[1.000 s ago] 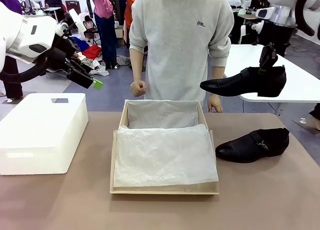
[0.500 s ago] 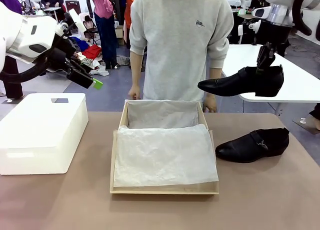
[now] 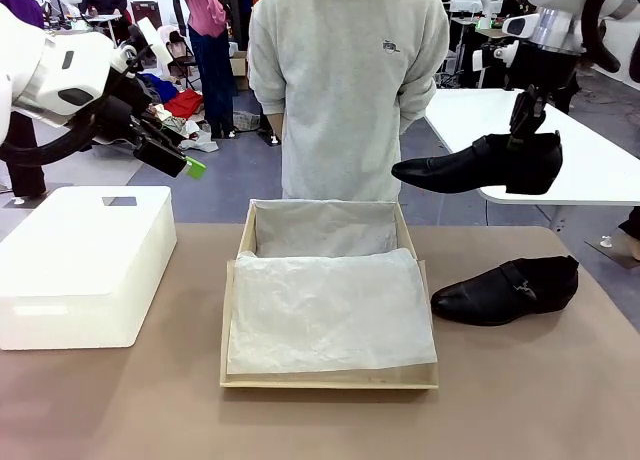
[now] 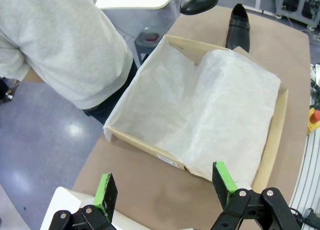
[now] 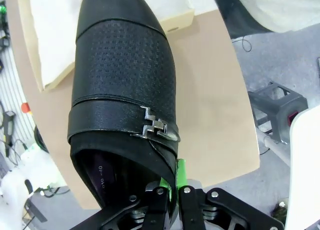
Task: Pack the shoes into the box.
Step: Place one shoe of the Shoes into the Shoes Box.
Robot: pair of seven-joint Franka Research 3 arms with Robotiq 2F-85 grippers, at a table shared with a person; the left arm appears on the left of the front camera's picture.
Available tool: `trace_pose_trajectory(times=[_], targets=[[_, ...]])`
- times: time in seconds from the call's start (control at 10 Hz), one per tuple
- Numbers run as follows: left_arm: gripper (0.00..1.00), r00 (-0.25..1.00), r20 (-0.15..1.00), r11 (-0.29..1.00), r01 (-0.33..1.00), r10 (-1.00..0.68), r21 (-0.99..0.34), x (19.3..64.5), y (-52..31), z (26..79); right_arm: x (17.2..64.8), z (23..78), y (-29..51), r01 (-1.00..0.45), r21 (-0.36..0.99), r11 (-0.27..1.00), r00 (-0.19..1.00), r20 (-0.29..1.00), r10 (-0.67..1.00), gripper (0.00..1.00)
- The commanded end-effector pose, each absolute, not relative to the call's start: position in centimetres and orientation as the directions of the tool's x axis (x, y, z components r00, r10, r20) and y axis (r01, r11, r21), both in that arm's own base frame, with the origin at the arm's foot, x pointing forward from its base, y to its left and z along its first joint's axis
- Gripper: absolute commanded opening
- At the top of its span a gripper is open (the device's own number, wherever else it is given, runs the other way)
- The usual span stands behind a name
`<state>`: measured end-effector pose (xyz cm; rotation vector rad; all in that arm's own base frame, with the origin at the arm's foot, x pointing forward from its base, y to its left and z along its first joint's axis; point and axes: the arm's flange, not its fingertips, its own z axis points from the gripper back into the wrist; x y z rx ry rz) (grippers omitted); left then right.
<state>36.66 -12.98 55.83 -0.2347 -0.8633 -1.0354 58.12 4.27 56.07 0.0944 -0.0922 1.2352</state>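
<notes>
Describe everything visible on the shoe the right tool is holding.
The shoe is glossy black leather: pointed toe, perforated vamp, metal-buckled strap, low heel. It hangs roughly level in the air, toe toward the robot's left, up right of the box, pinched at its collar by the right tool.

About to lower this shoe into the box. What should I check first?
1. Grip: right end effector shut on the held shoe at its heel collar: ok.
2. Position: held shoe above the box: not ok, it hangs off the box's right side.
3. Opening: box open, tissue paper spread inside: ok.
4. Hands: the person has no hand over the box: ok.
5. Clearance: left end effector open, raised off to the left: ok.
6. Path: second shoe on the table, clear of the box: ok.
</notes>
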Motion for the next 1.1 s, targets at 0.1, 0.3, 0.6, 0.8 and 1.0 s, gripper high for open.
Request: trace_pose_trajectory(times=[0.1, 0.3, 0.6, 0.8, 1.0], targets=[[1.0, 0.223, 0.728, 0.517, 0.831, -0.649, 0.206, 36.7, -12.9, 55.8, 58.3, 57.6, 9.6, -0.931, 0.048, 0.361, 0.364, 0.18, 0.914, 0.0], [1.0, 0.223, 0.728, 0.517, 0.831, -0.649, 0.206, 36.7, -12.9, 55.8, 58.8, 57.6, 13.7, -0.935, 0.047, 0.35, 0.353, 0.162, 0.921, 0.0], [1.0, 0.223, 0.728, 0.517, 0.831, -0.649, 0.206, 36.7, -12.9, 55.8, 58.7, 56.5, 20.5, -0.945, -0.008, 0.327, 0.323, 0.141, 0.936, 0.0], [1.0, 0.223, 0.728, 0.517, 0.831, -0.649, 0.206, 36.7, -12.9, 55.8, 58.5, 55.2, 23.3, -0.95, -0.031, 0.312, 0.304, 0.144, 0.942, 0.0], [1.0, 0.223, 0.728, 0.517, 0.831, -0.649, 0.206, 36.7, -12.9, 55.8, 58.7, 53.2, 25.4, -0.961, -0.032, 0.274, 0.268, 0.135, 0.954, 0.0]])
